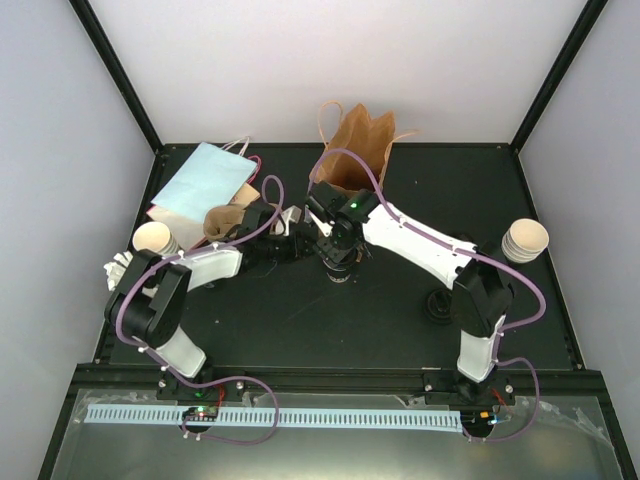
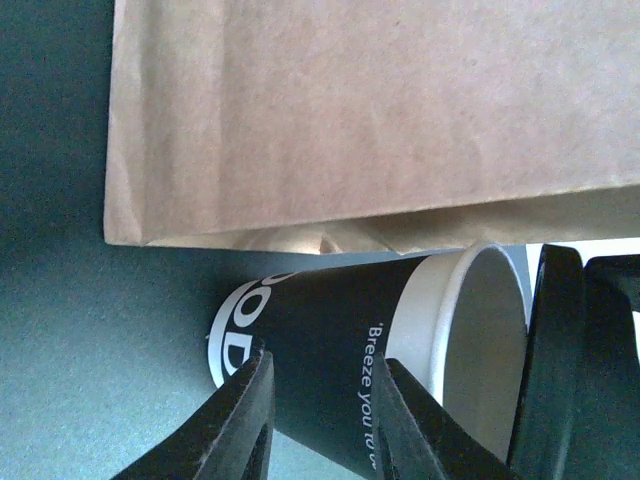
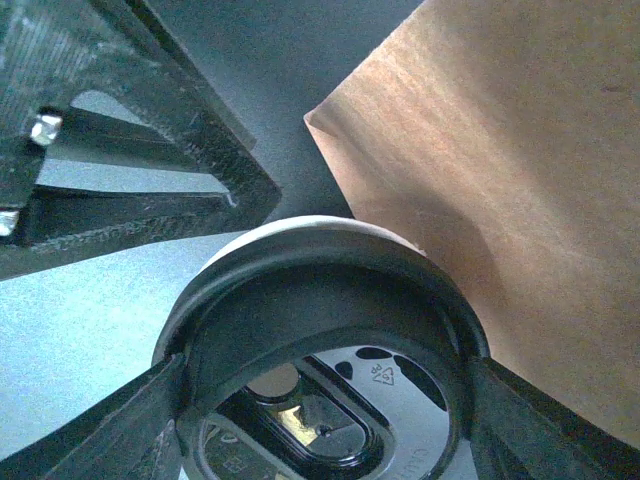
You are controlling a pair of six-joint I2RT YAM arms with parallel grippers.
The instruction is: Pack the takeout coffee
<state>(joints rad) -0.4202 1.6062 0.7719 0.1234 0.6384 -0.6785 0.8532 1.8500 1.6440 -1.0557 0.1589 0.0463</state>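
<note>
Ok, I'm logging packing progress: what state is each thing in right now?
Cup: unlidded, not gripped, left end effector at its side.
Lid: gripped by right end effector, at the cup's mouth, not seated.
Brown bag: standing upright.
Blue bag: lying flat.

1. My left arm (image 1: 215, 262) and right arm (image 1: 420, 240) both reach to the middle of the bench (image 1: 330, 330). My two sets of jaws meet there, and from above I cannot tell how wide either stands.
2. A dark paper cup (image 1: 338, 270) sits just under my right wrist.
3. The brown bag (image 1: 358, 148) stands open just beyond, at the far edge.
4. A pale-blue bag (image 1: 205, 180) lies flat, far left.
5. A left cup stack (image 1: 155, 238) and a right cup stack (image 1: 525, 240) show cream insides.
</note>
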